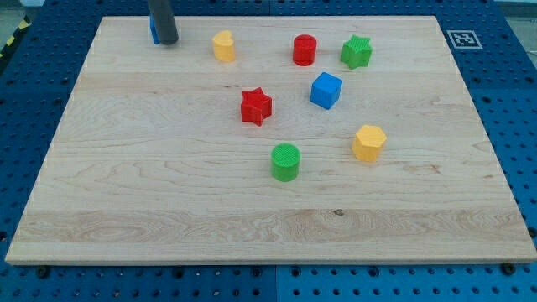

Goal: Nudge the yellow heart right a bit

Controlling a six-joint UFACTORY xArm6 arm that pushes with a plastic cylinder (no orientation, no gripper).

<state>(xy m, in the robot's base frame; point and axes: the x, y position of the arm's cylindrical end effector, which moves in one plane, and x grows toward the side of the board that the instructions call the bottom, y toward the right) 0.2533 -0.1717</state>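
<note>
Nearest the camera sits the green cylinder (285,161), low of centre on the tabletop (168,210), with the yellow hexagon (368,142) to its right and the red star (256,106) and blue cube (325,90) above. Along the upper edge stand the yellow heart (223,46), red cylinder (304,49) and green star (357,52). My tip (168,41) rests at the upper left of the frame, touching or hiding a small blue block (153,31). No jaws exist on this rod. The heart lies to the tip's right, near but apart, at almost the same height in the frame, so a straight push rightward should, I judge, meet its left side.
</note>
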